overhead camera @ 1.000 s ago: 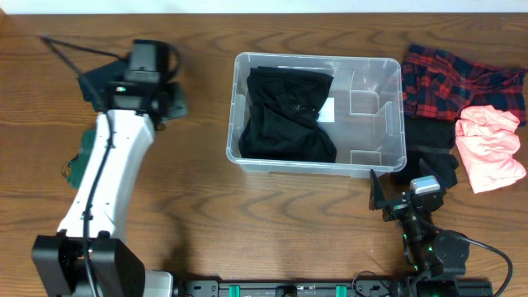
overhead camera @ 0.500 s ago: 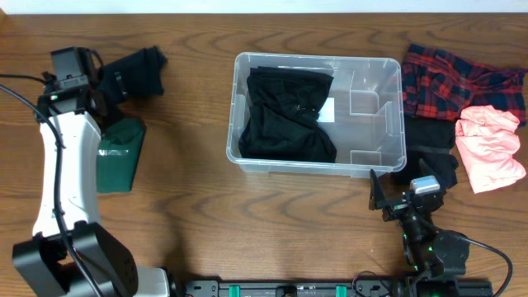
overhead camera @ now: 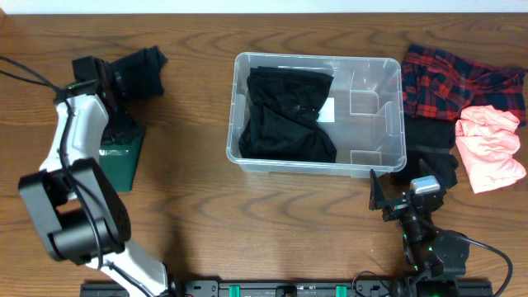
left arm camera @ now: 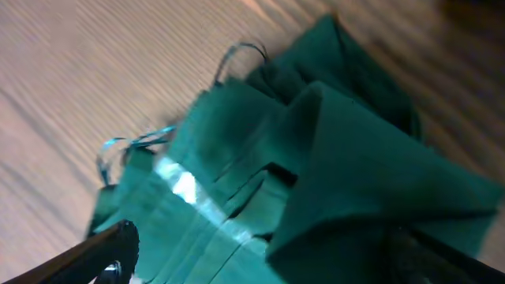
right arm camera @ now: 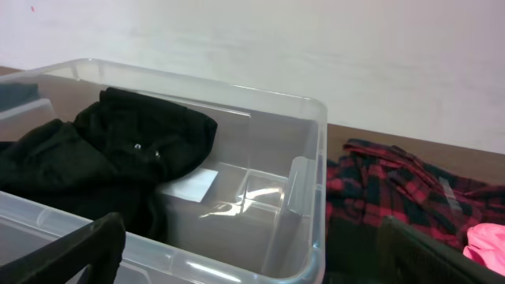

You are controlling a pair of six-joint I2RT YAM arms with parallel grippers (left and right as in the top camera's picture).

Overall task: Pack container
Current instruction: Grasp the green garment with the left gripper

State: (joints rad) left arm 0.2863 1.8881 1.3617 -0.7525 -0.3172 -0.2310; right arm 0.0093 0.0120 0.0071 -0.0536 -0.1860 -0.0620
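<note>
Overhead, the clear container (overhead camera: 398,124) sits upright at the middle of the wooden table (overhead camera: 247,214). A black garment (overhead camera: 285,115) fills its left half, and a white label (overhead camera: 327,109) shows on the base beside it. Just right of the bin lie a red plaid shirt (overhead camera: 450,82), a pink garment (overhead camera: 491,148) and a dark cloth (overhead camera: 433,165) that is partly under them. At the far left the left arm (overhead camera: 74,136) bends over a folded green cloth (overhead camera: 115,165), with a black bundle (overhead camera: 140,70) just above it. The right gripper (overhead camera: 402,196) rests near the container's front right corner, apart from it.

Next, the left wrist view is blurred. The left gripper (left arm camera: 268,260) has its jaws far apart at the bottom corners of the frame. The green cloth (left arm camera: 316,158) lies rumpled between and beyond them, and nothing is pinched. Whether a finger touches the fabric I cannot tell.

Last, in the right wrist view the right gripper (right arm camera: 252,264) has its two dark fingers (right arm camera: 71,252) spread wide, with nothing between them. The container (right arm camera: 308,166) stands just ahead, with the black garment (right arm camera: 118,150) heaped at its left. The plaid shirt (right arm camera: 394,185) lies to its right.
</note>
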